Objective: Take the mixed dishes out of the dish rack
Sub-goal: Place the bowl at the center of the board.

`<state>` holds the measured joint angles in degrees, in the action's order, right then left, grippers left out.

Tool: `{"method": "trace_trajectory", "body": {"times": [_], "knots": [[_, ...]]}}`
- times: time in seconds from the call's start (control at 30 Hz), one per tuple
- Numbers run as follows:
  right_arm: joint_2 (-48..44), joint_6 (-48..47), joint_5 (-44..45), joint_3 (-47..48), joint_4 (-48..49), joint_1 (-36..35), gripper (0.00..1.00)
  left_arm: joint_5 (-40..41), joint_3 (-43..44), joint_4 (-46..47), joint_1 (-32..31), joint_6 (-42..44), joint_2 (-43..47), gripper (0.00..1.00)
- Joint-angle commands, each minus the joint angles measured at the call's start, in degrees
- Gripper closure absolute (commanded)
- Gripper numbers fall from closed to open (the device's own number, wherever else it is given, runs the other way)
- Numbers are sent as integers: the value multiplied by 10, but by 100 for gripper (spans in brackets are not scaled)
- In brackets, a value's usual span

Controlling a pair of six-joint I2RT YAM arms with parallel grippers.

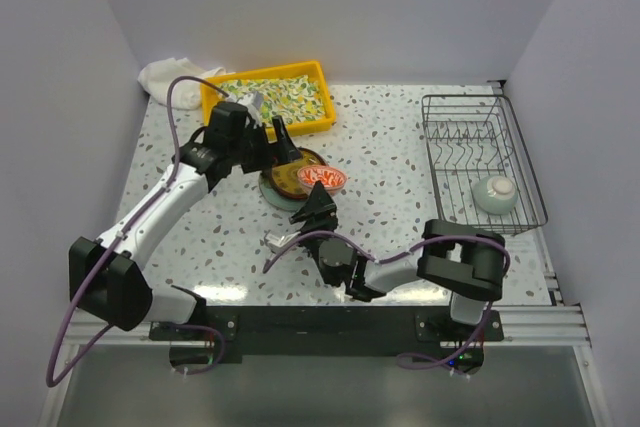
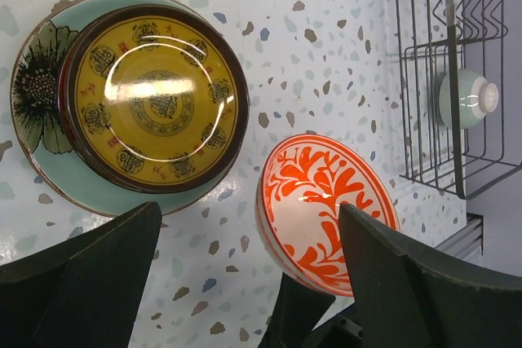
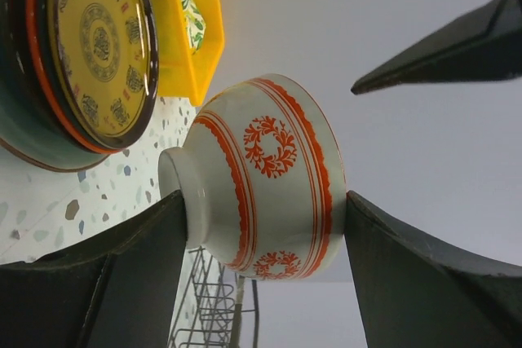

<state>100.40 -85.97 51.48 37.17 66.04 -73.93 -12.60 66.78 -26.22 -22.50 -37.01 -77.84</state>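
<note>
The right gripper point(image 3: 263, 201) clamps the red-patterned white ceramic bowl point(image 3: 261, 173) between both fingers. The bowl's foot points toward one finger and its mouth toward the other, and from above the mouth tilts upward. The bowl hangs just beside the near-right edge of a stack: brown-yellow patterned plate point(image 2: 155, 99) on black-red bowl point(image 3: 37, 55) on pale green-blue plate point(image 2: 37, 95). The left gripper point(image 2: 249, 209) hovers over that stack, wide open and empty. Bare speckled table point(image 1: 400, 147) stretches rightward to the dark wire dish rack point(image 1: 480, 137), where a celadon bowl point(image 1: 495, 194) rests at the near end.
</note>
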Motion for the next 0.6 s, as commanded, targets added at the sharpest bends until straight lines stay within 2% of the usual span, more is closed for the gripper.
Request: {"method": "trace_trajectory", "body": {"times": [0.0, 0.2, 0.33, 0.57], "knots": [[18, -98, 1, 40, 253, -10, 89, -48, 32, -22, 4, -10, -21, 6], [47, -118, -2, 51, 269, -19, 88, -97, 49, -52, 4, -1, -64, 15], [55, -118, 1, 52, 269, -26, 88, -103, 65, -95, 4, 23, -95, 19], [64, -114, 5, 52, 269, -30, 87, -116, 55, -110, 4, 35, -115, 37]]}}
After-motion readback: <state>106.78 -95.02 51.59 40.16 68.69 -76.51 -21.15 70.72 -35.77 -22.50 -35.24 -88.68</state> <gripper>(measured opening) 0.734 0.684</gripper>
